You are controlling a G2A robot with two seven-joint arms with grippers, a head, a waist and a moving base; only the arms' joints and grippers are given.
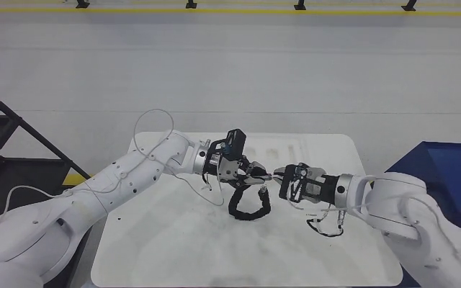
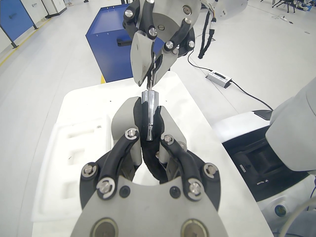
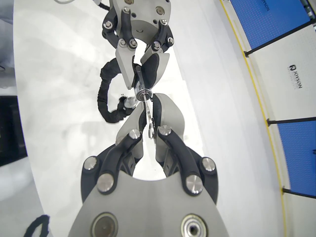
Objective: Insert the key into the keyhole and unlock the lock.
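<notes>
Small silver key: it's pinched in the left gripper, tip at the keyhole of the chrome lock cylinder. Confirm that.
Wrong gripper. The right gripper pinches the small silver key, tip at the keyhole of the chrome lock cylinder; the right wrist view shows it.

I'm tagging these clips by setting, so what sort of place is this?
Probably a robotics test area in a large industrial hall: a wide grey floor marked with a yellow line, blue barrier panels on stands fencing it off, and a white table as the workstation.
</notes>
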